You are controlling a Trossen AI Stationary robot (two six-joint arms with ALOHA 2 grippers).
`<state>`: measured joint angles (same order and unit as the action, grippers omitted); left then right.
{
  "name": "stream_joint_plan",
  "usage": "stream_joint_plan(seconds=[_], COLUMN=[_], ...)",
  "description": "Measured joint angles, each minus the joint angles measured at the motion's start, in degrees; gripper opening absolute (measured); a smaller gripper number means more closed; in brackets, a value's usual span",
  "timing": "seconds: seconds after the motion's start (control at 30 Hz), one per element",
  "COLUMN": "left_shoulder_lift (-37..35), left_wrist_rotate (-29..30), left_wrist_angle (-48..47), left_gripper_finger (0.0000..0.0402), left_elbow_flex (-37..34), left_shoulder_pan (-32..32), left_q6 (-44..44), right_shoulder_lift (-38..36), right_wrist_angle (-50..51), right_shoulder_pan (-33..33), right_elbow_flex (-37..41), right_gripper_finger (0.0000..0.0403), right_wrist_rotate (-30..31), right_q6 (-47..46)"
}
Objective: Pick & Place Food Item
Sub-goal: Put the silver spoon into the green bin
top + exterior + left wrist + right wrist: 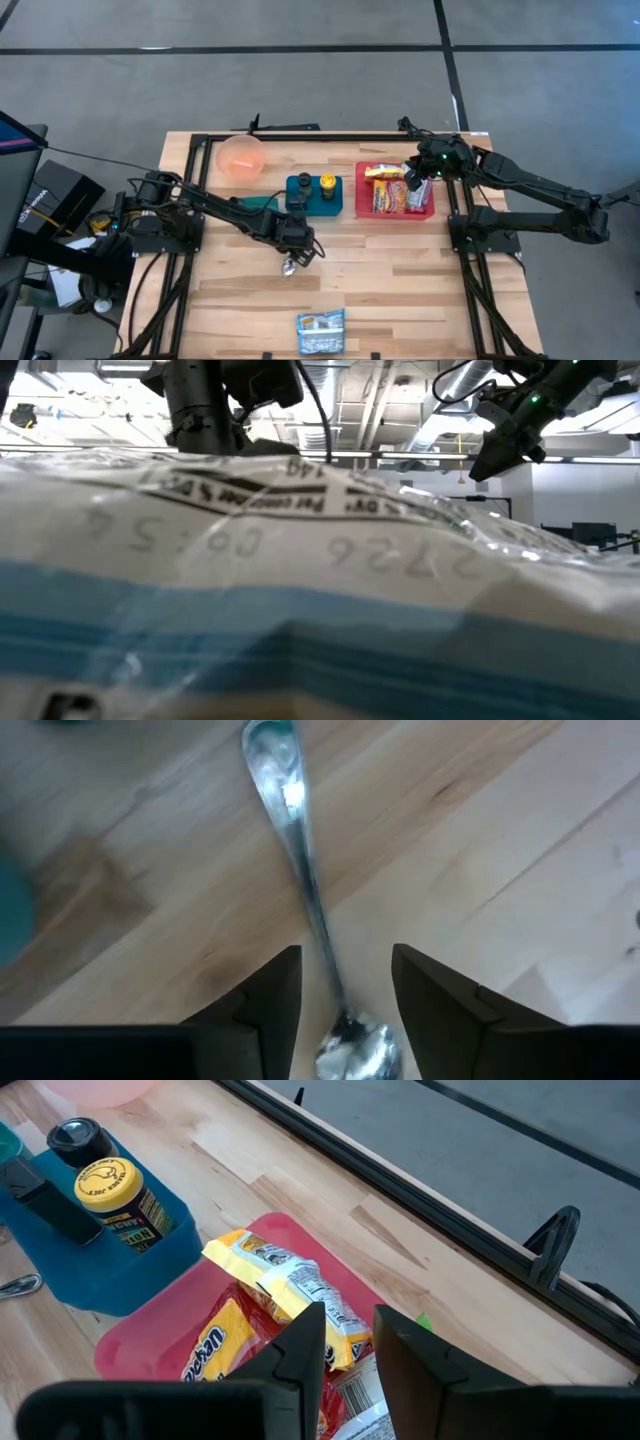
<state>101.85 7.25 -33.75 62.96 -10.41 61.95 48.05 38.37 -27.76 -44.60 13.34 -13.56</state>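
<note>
A red tray (428,210) at the table's right holds several snack packets, among them a yellow-and-white one (285,1285) and an orange one (215,1345). My right gripper (350,1315) hovers over the tray (413,182), open by a narrow gap and empty. My left gripper (293,258) is low over the table's middle, open. Its fingers stand on either side of a metal spoon (300,870) that lies flat on the wood; I see no touch. A blue-and-white packet (320,332) lies at the near edge and fills the low view (300,580).
A blue tray (313,196) with a yellow-capped bottle (115,1195) and a black-capped one (75,1138) stands left of the red tray. A pink bowl (240,157) sits at the far left. Black frame rails (460,250) run along the table's sides.
</note>
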Motion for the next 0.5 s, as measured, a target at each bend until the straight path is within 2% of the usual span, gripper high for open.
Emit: stream_joint_plan(seconds=[0.5], left_shoulder_lift=[1.8], left_wrist_rotate=[-0.2], left_wrist_angle=[-0.2], left_gripper_finger=[0.0150], left_elbow_flex=[-0.1], left_shoulder_pan=[0.0], left_q6=[0.4], right_shoulder_lift=[0.0], right_wrist_angle=[0.0], right_shoulder_pan=[0.0], right_elbow_flex=[0.0], right_gripper_finger=[0.0083], right_wrist_rotate=[0.0], right_q6=[0.0])
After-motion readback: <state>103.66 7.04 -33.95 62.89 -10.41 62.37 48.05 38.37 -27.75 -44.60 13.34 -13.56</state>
